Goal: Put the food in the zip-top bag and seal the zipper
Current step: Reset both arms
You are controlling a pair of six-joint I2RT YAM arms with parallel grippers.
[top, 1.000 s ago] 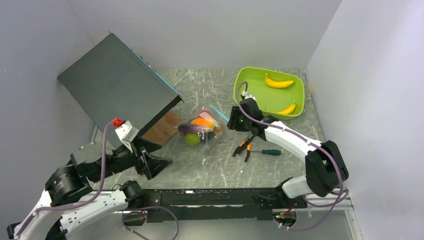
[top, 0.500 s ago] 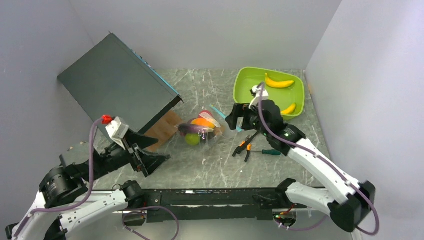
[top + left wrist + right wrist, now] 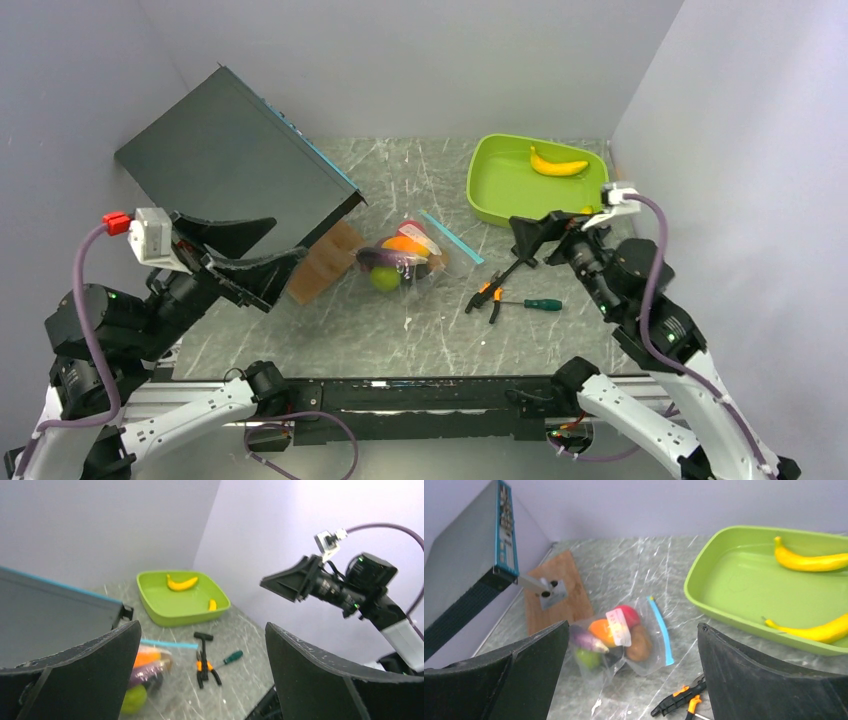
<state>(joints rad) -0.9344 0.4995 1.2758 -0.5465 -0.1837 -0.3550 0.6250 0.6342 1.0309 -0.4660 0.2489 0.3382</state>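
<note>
The clear zip-top bag lies on the table's middle with food inside: green apple, orange, purple piece, red piece, brown pear. Its blue-green zipper lies straight along the right edge, also in the right wrist view. Two yellow bananas lie in the lime tray. My left gripper is open and empty, high above the table's left. My right gripper is open and empty, raised right of the bag.
The lime-green tray stands at the back right. Black-and-orange pliers and a green-handled screwdriver lie right of the bag. A large dark grey box leans at the back left over a wooden board.
Both arms have lifted. My right gripper has left the bag's zipper edge and moved right. The bag has stayed in place.
</note>
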